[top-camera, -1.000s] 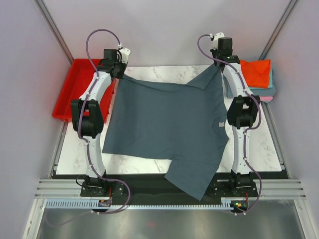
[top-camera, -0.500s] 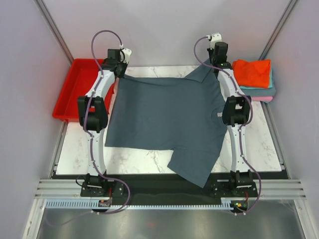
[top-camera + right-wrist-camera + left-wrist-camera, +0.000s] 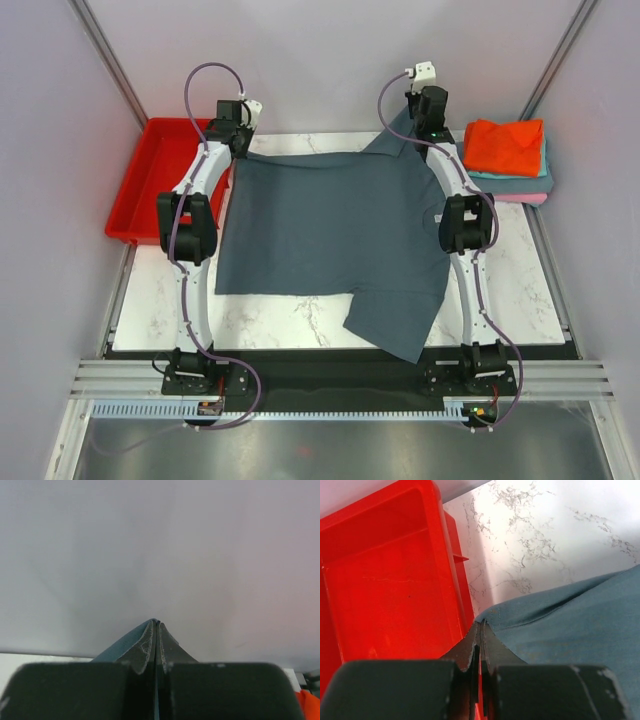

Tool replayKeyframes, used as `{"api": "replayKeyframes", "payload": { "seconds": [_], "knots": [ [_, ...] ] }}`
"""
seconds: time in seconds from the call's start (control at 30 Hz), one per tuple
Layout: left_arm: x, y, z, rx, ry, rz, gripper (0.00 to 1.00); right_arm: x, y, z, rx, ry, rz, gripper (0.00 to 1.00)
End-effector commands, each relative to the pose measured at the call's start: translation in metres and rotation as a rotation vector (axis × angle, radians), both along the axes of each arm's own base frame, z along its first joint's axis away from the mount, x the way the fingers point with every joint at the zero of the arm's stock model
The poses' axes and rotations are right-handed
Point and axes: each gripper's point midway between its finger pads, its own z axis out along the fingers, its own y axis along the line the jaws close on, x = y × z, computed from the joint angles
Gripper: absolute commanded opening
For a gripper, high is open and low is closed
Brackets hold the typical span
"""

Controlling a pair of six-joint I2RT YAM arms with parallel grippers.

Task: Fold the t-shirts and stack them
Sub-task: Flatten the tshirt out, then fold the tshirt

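Observation:
A large slate blue-grey t-shirt (image 3: pixel 330 235) lies spread on the marble table, one sleeve hanging over the near edge. My left gripper (image 3: pixel 238 138) is shut on its far left corner, seen in the left wrist view (image 3: pixel 481 624) beside the shirt's hem (image 3: pixel 560 620). My right gripper (image 3: pixel 424 120) is shut on the far right corner and holds it raised; the right wrist view (image 3: pixel 156 623) shows cloth (image 3: pixel 122 645) pinched between the jaws. A folded stack with an orange-red shirt (image 3: pixel 508 142) on top, over teal and pink ones, sits at the far right.
A red plastic tray (image 3: pixel 150 180) stands on the table's far left, close beside my left gripper; it also fills the left of the left wrist view (image 3: pixel 385 580). Bare marble table (image 3: pixel 520 290) shows right of the shirt. Walls enclose the back and sides.
The right gripper has pulled the shirt away from the near edge toward the back. The right gripper moved back and slightly left with its corner; less sleeve hangs over the front edge.

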Motion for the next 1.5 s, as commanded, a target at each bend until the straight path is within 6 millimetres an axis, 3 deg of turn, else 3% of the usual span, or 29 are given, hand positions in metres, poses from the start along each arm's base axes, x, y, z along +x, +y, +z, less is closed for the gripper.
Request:
{"api": "replayKeyframes", "payload": {
  "seconds": [0.0,0.13,0.27,0.3,0.33,0.4,0.43,0.5,0.53,0.57,0.6,0.63,0.8,0.87,0.9,0.93,0.97,1.13,1.17,1.47],
  "knots": [
    [0.009,0.009,0.031,-0.004,-0.081,0.052,0.02,0.002,0.043,0.055,0.049,-0.168,0.090,0.00],
    [0.008,0.013,0.034,0.018,-0.089,0.060,0.02,0.001,0.059,0.058,0.025,-0.189,0.118,0.00],
    [0.011,0.014,0.039,0.026,-0.106,0.064,0.02,-0.001,0.050,0.063,0.004,-0.182,0.092,0.00],
    [0.011,0.014,0.039,0.029,-0.107,0.058,0.02,-0.001,0.042,0.057,0.001,-0.159,0.080,0.00],
    [0.011,0.014,0.039,0.035,-0.105,0.052,0.02,-0.005,0.035,0.069,-0.002,-0.163,0.060,0.00],
    [0.010,0.014,0.037,0.047,-0.097,0.037,0.02,-0.009,0.017,0.064,-0.006,-0.113,0.021,0.00],
    [0.009,0.014,0.039,0.053,-0.097,0.031,0.02,-0.014,0.008,0.080,-0.002,-0.117,0.008,0.00],
    [0.006,0.013,0.036,0.052,-0.082,0.015,0.02,-0.021,-0.012,0.070,-0.006,-0.046,-0.016,0.00],
    [0.004,0.013,0.032,0.052,-0.070,0.012,0.02,-0.028,-0.019,0.088,-0.017,-0.054,-0.020,0.00],
    [0.002,0.011,0.034,0.044,-0.068,0.002,0.02,-0.033,-0.022,0.087,-0.026,-0.030,-0.018,0.00],
    [0.000,0.011,0.033,0.041,-0.063,0.001,0.02,-0.038,-0.033,0.072,-0.037,0.015,-0.029,0.00],
    [-0.003,0.010,0.028,0.041,-0.049,-0.006,0.02,-0.046,-0.041,0.088,-0.041,0.004,-0.037,0.00],
    [-0.012,0.013,0.022,0.025,-0.018,-0.006,0.02,-0.070,-0.072,0.071,-0.016,0.114,-0.067,0.00],
    [-0.016,0.015,0.021,0.018,-0.005,-0.005,0.02,-0.081,-0.072,0.077,-0.015,0.128,-0.066,0.00],
    [-0.017,0.015,0.025,0.014,-0.011,-0.005,0.02,-0.086,-0.071,0.064,-0.015,0.161,-0.058,0.00],
    [-0.019,0.016,0.023,0.014,-0.004,-0.005,0.02,-0.092,-0.070,0.073,-0.011,0.155,-0.055,0.00],
    [-0.021,0.018,0.025,0.012,-0.005,-0.004,0.02,-0.098,-0.070,0.061,-0.012,0.187,-0.052,0.00],
    [-0.025,0.019,0.036,0.009,-0.018,-0.007,0.02,-0.119,-0.062,0.052,0.013,0.245,-0.013,0.00],
    [-0.025,0.018,0.038,0.007,-0.021,-0.010,0.02,-0.123,-0.059,0.040,0.015,0.277,-0.003,0.00],
    [-0.028,0.011,0.071,-0.034,-0.074,-0.027,0.02,-0.140,-0.055,0.036,0.034,0.318,0.021,0.00]
  ]
}}
